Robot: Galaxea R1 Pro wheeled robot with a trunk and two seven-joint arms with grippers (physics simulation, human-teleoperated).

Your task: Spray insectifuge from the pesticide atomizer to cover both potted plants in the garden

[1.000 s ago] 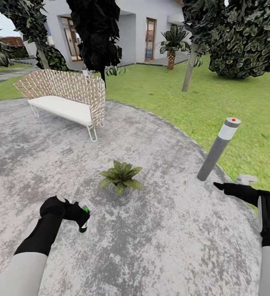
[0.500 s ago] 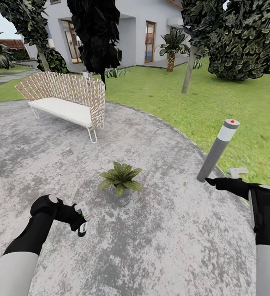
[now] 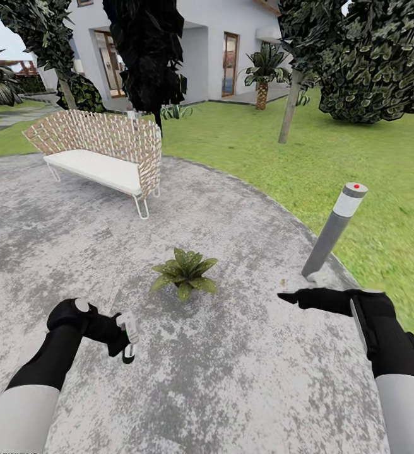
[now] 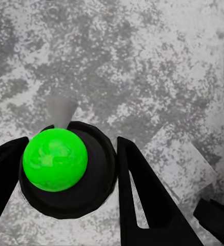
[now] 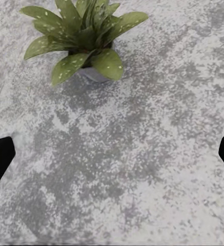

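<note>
The round patio (image 3: 245, 378) carries 1 potted plant (image 3: 185, 271) near its centre. The left gripper (image 3: 124, 334) is clamped on the pesticide atomizer (image 3: 128, 343), short of the plant, presumably for spraying. The right gripper (image 3: 290, 297) hovers empty, fingers apart.

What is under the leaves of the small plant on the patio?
Under the potted plant's leaves a small grey pot shows partly in the right wrist view, standing on the grey patio. The leaves cover the pot's top and the soil.
</note>
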